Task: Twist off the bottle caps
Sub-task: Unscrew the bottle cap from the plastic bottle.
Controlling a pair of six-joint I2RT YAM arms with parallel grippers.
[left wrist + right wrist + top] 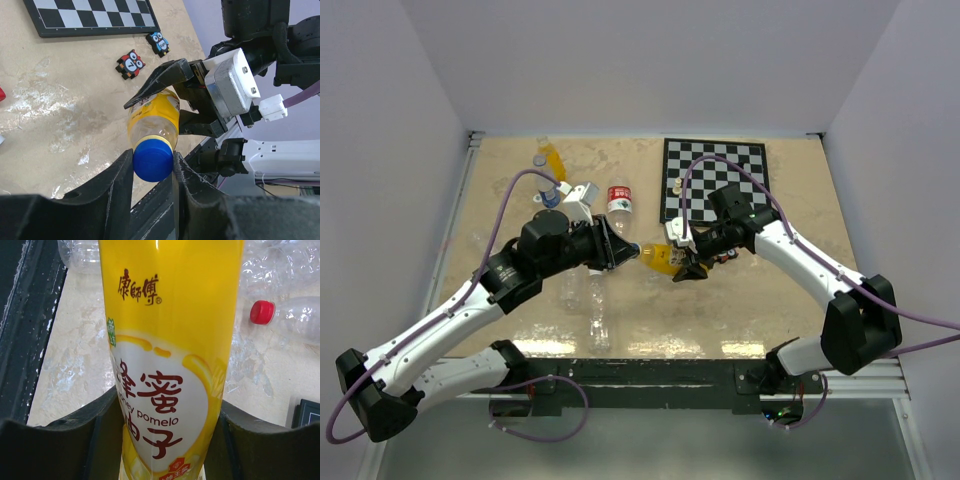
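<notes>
Table (770, 300); yellow bottle (152, 117), cap (152, 157) in left gripper (152, 172)

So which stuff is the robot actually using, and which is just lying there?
For the job:
- yellow bottle, held by the right claw
- its blue cap, pinched by the left claw

Just lying about:
- orange bottle at the back
- chessboard
- two owl tiles
- clear bottles

The bottle (658, 258) lay sideways over the middle of the table (770, 310), between the two grippers. The left gripper (625, 251) was on its cap (153, 159) at the left, the right gripper (685, 264) around its body at the right. The chessboard (715, 180) lay behind, at the far right. In the far left corner lay another bottle (550, 158).
</notes>
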